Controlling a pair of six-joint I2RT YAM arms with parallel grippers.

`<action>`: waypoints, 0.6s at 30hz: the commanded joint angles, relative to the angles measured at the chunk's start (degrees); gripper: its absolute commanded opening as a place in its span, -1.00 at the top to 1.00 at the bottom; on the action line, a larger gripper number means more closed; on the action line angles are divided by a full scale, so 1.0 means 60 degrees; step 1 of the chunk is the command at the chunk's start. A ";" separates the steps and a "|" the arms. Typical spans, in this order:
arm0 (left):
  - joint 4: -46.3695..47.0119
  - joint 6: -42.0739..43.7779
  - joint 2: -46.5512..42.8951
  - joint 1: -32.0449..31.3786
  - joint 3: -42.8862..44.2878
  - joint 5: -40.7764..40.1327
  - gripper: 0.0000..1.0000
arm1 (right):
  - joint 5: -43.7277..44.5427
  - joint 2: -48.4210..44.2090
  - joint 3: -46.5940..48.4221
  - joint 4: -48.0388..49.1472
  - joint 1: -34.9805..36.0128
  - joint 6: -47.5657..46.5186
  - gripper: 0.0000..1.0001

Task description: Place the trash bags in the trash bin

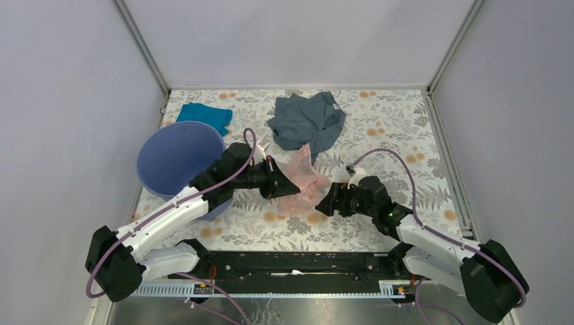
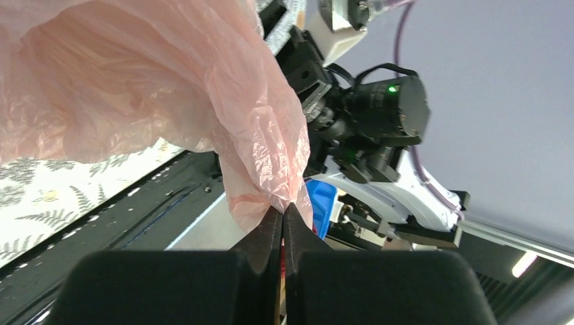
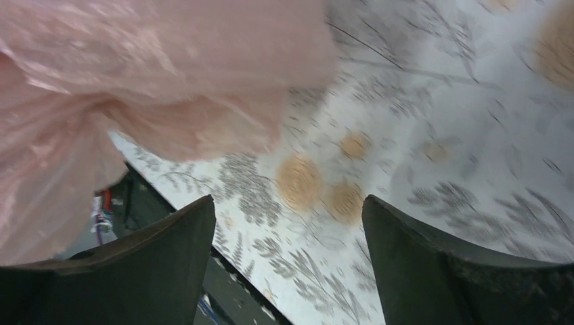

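Bag (image 1: 302, 181) pinched in left pincer (image 1: 278, 183) — right pincer (image 1: 323, 206) spread beside; grey garment (image 1: 306, 120) beyond, bin (image 1: 177, 157) leftward.

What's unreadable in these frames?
Top view: trash bin near left wall, partly hidden by the left arm.
Top view: whether the open right pincer touches the trash bag; too small.
Right wrist view: bag's full extent, cut by top and left edges; table blurred.
Left wrist view: how much film the shut left pincer holds, hidden between its fingers.
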 commanded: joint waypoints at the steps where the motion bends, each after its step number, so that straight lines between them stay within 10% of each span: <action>1: 0.1197 -0.0711 -0.0471 0.0043 0.0287 0.0558 1.00 | -0.1210 0.0681 -0.0482 0.4695 0.0008 -0.0056 -0.75; 12: 0.1594 -0.1142 -0.0746 0.0052 0.0151 0.0613 1.00 | 0.0017 0.1506 -0.0773 0.6358 0.0004 -0.0026 -0.14; 18: 0.1401 -0.1121 -0.0936 0.0054 0.0320 0.0470 1.00 | 0.0367 0.1782 -0.1252 0.7060 0.0004 -0.0253 -0.24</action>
